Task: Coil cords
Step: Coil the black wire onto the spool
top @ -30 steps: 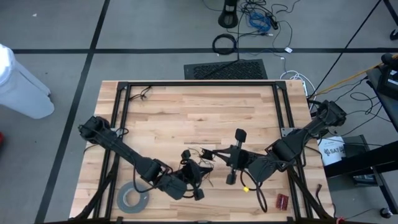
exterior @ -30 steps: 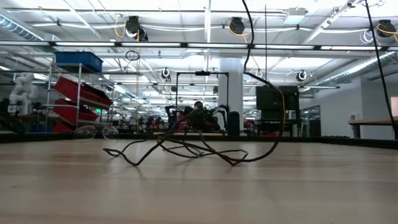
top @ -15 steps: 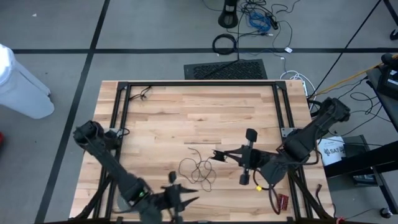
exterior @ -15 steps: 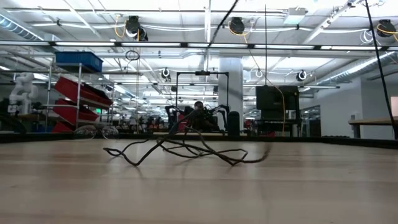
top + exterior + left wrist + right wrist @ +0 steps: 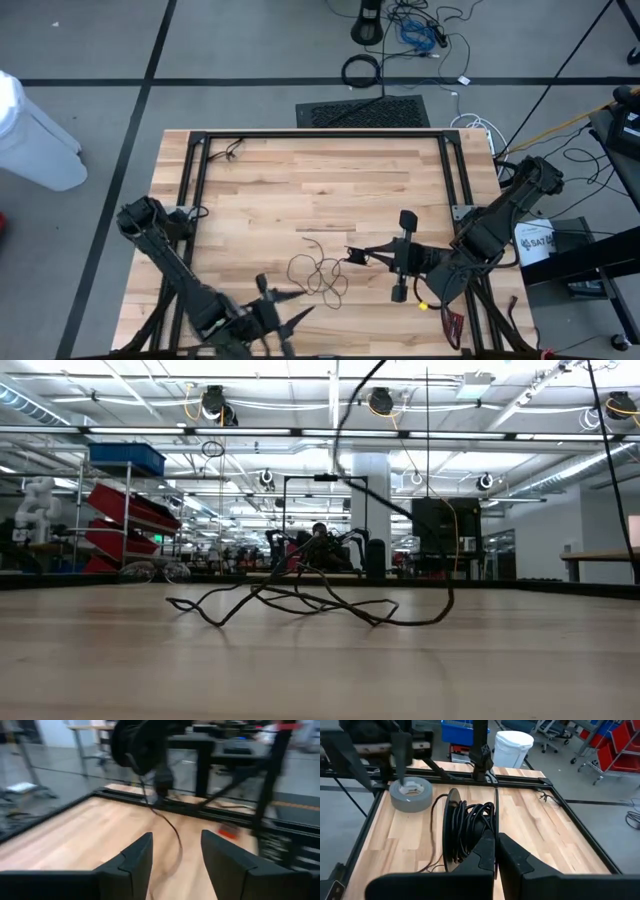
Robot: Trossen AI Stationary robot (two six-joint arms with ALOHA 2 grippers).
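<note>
The cord is a thin dark wire. Its loose loops (image 5: 318, 275) lie tangled on the wooden table (image 5: 300, 180), also seen in the low view (image 5: 290, 600). One strand (image 5: 445, 560) rises from the loops to a small black spool-like disc (image 5: 452, 827) with wire wound on it. My right gripper (image 5: 358, 253) is shut on that disc just right of the loops. My left gripper (image 5: 290, 308) stands open near the table's near edge, left of the loops, with nothing between its fingers (image 5: 132, 865). My right gripper pinches one thin disc wall (image 5: 496, 820) of the spool by its edge, between its two fingers. The fingers come from the table's right side, slanting slightly down. The spool is lifted clear of the table with its walls upright, and the wire runs slack from it down to the loops.
A wide grey tape roll (image 5: 411, 792) lies at the near left corner, under my left arm. A small red object (image 5: 452, 327) lies at the near right corner. Black frame rails (image 5: 320, 135) run along the table's edges. Bare wood stretches across the far half.
My left gripper has opened and swung away from the cord loops toward the table's near-left corner. My right gripper has drawn a little toward the right edge with the disc. The loops stay on the table, spread much as before.
</note>
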